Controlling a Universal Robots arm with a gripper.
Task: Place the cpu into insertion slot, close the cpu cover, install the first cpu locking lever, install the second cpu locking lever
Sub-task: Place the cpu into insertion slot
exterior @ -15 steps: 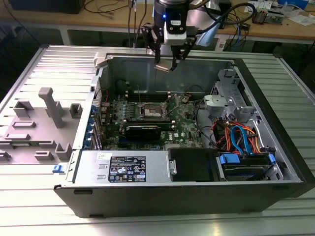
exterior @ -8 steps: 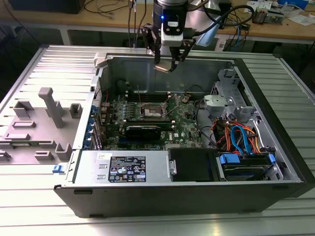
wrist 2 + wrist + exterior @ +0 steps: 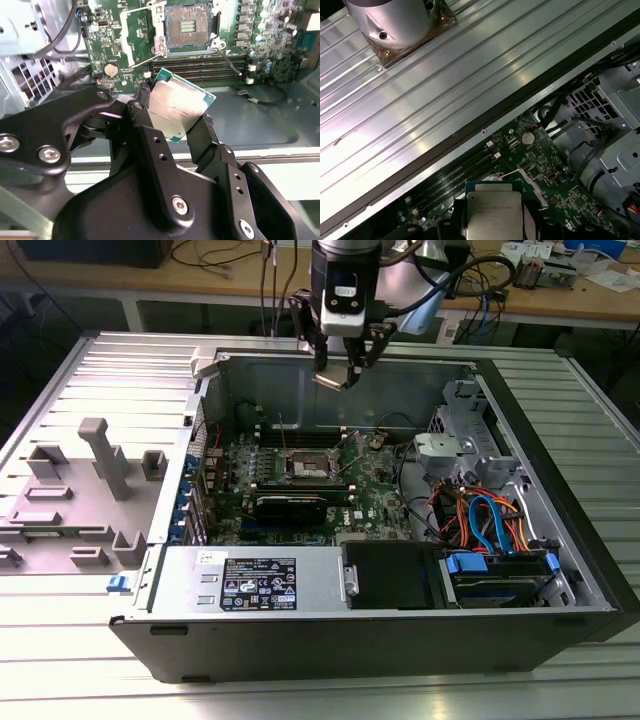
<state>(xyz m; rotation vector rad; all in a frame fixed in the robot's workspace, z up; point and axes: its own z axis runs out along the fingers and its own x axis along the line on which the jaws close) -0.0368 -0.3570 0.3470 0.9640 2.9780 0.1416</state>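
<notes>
Currently, cpu (image 3: 177, 110): flat square chip with a dull silver-grey metal top and a green rim, held well above the insertion slot (image 3: 187, 27) and apart from it.
Cpu facing: square, so no long side; tilted in the exterior view, with its metal top turned toward both wrist views.
Gripper (image 3: 338, 375): black jointed fingers clenched on the cpu's opposite edges.
Insertion slot: square socket with a dark bare centre and a silver metal rim, set in the green motherboard (image 3: 130, 45).
Worktop (image 3: 90, 360): ribbed grey metal, well apart from the insertion slot.
</notes>
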